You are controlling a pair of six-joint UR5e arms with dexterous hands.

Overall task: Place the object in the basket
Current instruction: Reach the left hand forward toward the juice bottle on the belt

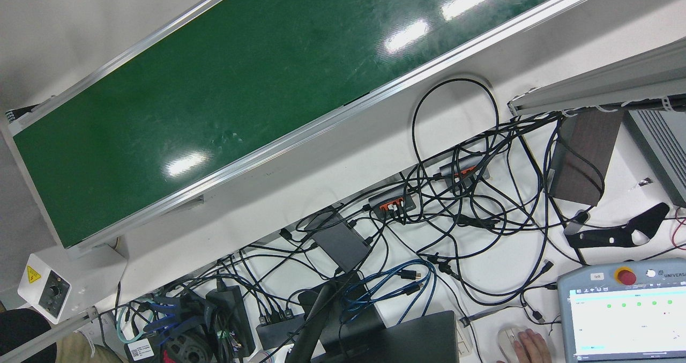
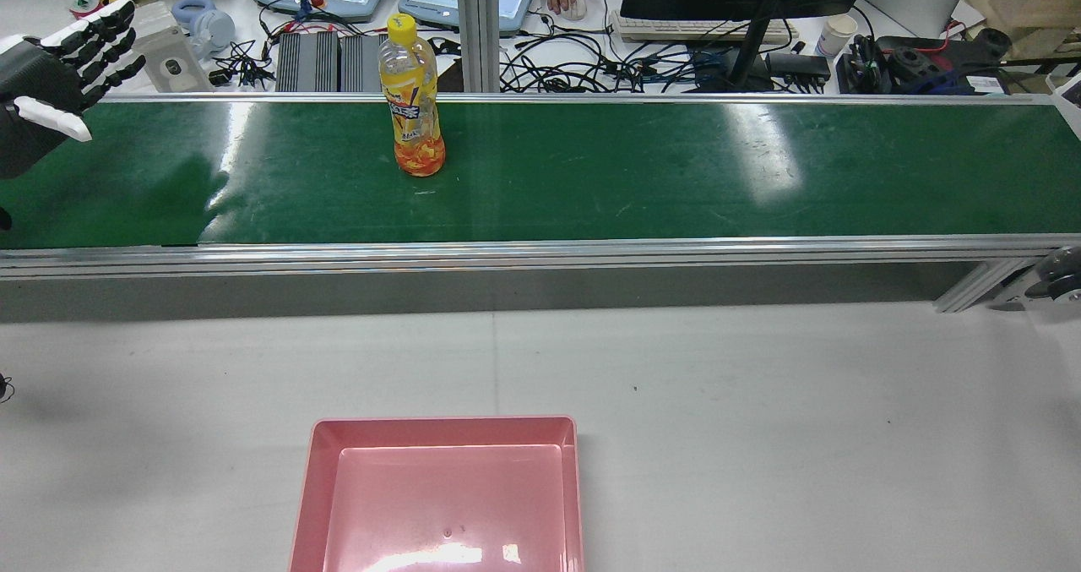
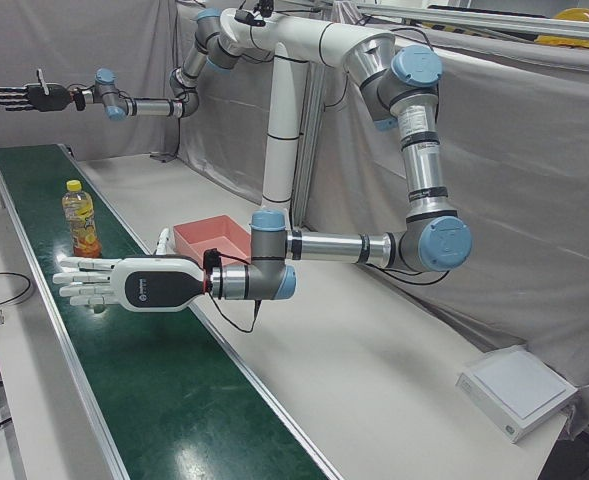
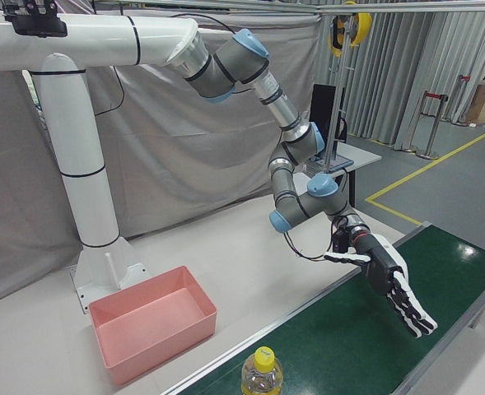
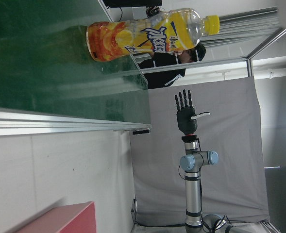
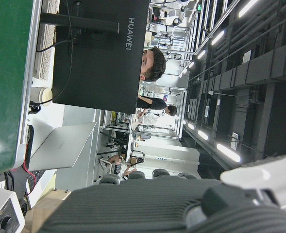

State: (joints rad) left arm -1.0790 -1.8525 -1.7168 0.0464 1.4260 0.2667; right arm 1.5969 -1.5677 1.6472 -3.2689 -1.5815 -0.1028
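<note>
Basket (image 2: pixel 439 504) cropped; bottle (image 2: pixel 413 99) upright.

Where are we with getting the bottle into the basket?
Done: nothing yet. The pink plastic basket is empty. The yellow-capped orange drink bottle stands upright on the green conveyor belt, untouched.
In hand: neither holds anything. The left hand hovers open over the belt, beside and apart from the bottle. The right hand is open and raised farther off.
Left: reach, grasp, carry, release.
</note>
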